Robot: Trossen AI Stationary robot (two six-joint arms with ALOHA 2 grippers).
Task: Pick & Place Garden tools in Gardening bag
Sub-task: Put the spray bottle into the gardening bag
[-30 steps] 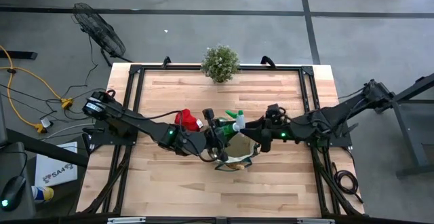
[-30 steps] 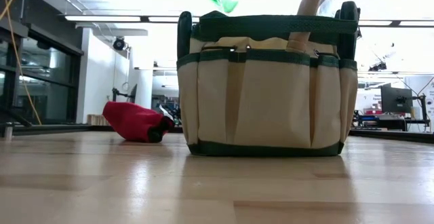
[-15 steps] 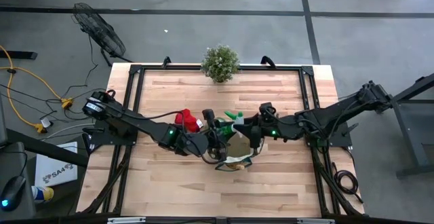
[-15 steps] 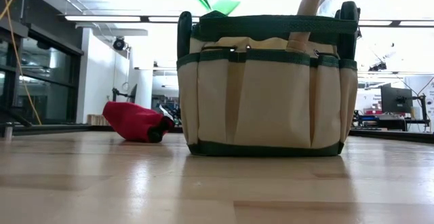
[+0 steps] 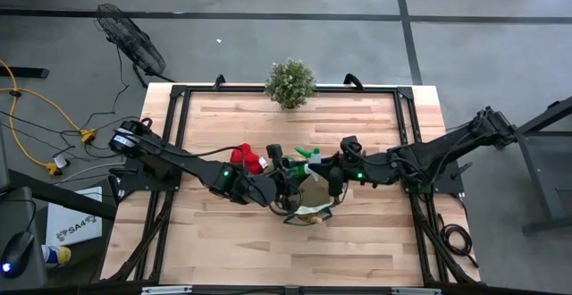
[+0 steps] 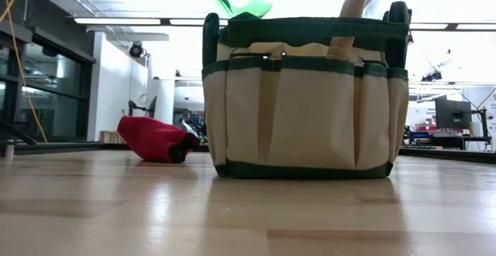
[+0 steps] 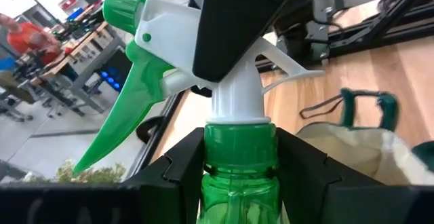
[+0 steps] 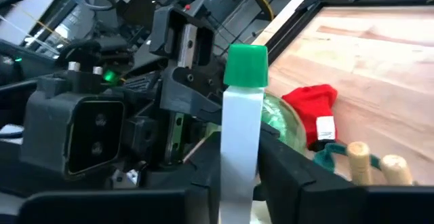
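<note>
A green spray bottle (image 5: 309, 156) with a white head hangs in the air over the far left rim of the gardening bag (image 6: 306, 93). Both grippers are on it. My left gripper (image 7: 239, 176) comes from the table's left and is shut on it. My right gripper (image 8: 241, 176) comes from the right and is shut on its head. Wooden tool handles (image 8: 369, 159) stick up out of the bag. A red glove (image 5: 248, 158) lies on the table left of the bag. My left gripper pinches the bottle's green neck (image 7: 239, 149), just under the white collar, between its two fingers. The fingers come about level from the table's left. The bottle is lifted clear, above the bag. My right gripper pinches the white spray head (image 8: 241, 136) below its green nozzle cap, one finger on each flat side. Its fingers come about level from the table's right, opposite my left gripper.
A bushy potted plant (image 5: 290, 82) stands at the middle of the table's far edge. Bare wood lies in front of the bag (image 5: 308, 201) and toward both side edges. A person in orange (image 7: 27, 37) is in the room beyond the table.
My right gripper has gone toward the table's left and a little down, up to the bottle's white head. The bottle has tipped slightly in my left gripper, and its green body now shows lower above the bag's rim.
</note>
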